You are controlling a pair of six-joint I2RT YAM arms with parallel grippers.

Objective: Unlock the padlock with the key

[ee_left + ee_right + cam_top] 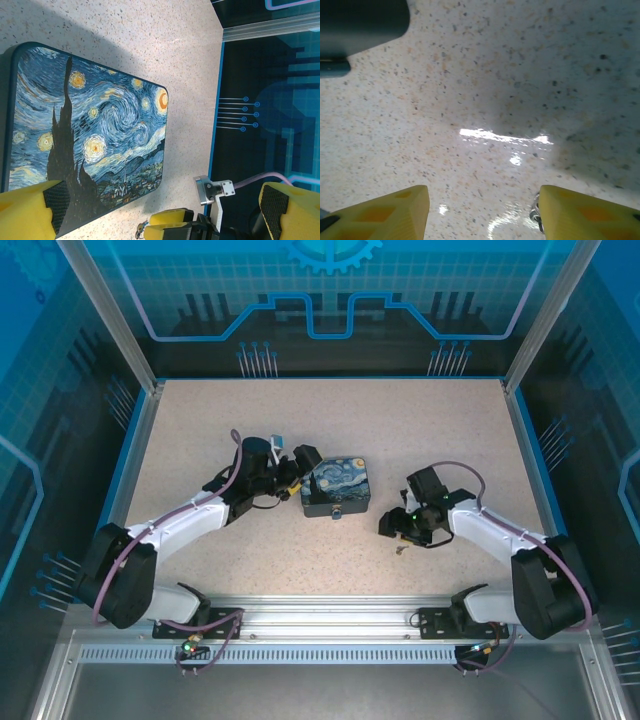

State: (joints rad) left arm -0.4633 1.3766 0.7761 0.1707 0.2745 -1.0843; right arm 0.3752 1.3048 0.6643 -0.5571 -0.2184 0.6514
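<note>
Right of the dark rectangular night-sky-printed box (337, 485): tiny brass key (400, 549) lies loose beside the parted, empty right gripper (482, 212) | left gripper (290, 478) wide apart, left of box | small blue padlock (337, 512) at box's near edge, judged unopened

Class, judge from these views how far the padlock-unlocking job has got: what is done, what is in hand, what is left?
Done: nothing visible; the padlock sits at the box front. In hand: nothing; the key lies on the table by the open right gripper, and the left gripper stands open at the box. Left: pick up the key, insert, turn.
</note>
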